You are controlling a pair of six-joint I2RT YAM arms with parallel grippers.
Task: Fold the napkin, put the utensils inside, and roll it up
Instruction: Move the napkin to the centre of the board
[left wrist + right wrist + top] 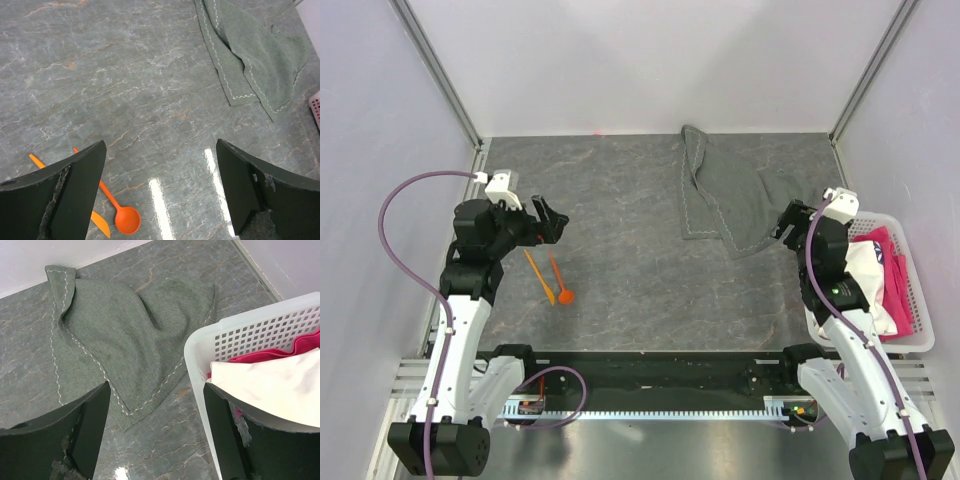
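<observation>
Crumpled napkin [135, 335] just beside basket [260, 330] rim

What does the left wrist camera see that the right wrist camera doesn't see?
Only the left wrist camera sees the orange spoon and the other orange utensil, lying close together on the table. Only the right wrist camera sees the pink fabric and white fabric inside the white basket; the left wrist view catches just a sliver of that basket. Both see the grey napkin, rumpled on the table. The left fingers and right fingers each show spread open in their own view.
</observation>
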